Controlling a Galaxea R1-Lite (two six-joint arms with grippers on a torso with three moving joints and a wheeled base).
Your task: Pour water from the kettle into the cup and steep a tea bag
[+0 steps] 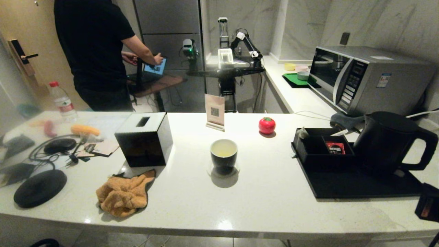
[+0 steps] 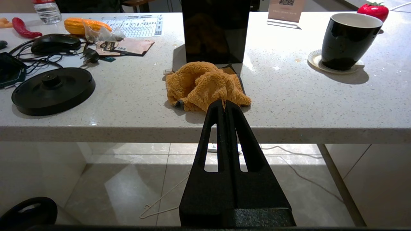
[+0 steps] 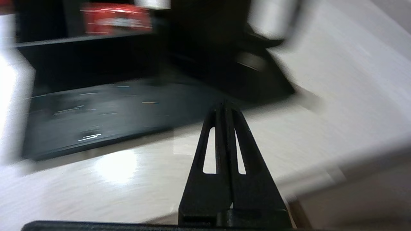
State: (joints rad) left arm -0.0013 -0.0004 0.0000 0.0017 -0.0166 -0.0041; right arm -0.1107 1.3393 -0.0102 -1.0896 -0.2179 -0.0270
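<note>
At the middle of the table (image 1: pixel 260 206) stands the cup (image 1: pixel 223 152) on a small pale coaster, holding a pale yellowish liquid that reads as the water (image 1: pixel 224 148). Well to its right, the kettle (image 1: pixel 387 142) sits on a flat black tray (image 1: pixel 356 183), its loop handle turned away from the cup. Touching the kettle's left side is a low compartment box (image 1: pixel 320 145); the tea bag (image 1: pixel 302 133) appears to be the pale pouch in its far left corner, with a red packet in the next compartment.

Low off the table's near right corner, the right hand (image 3: pixel 224 104) is pressed fully closed and holds nothing, pointing toward the tray. Below the table's near edge, the left hand (image 2: pixel 224 103) is likewise closed and empty, aimed at an orange cloth (image 1: pixel 123 193).

Risk, as I judge it: the pouch is tiny and tucked against the box wall, so a reach could pinch the divider or the red packet instead. A dangling bag could also clip the cup's rim and spill it.
</note>
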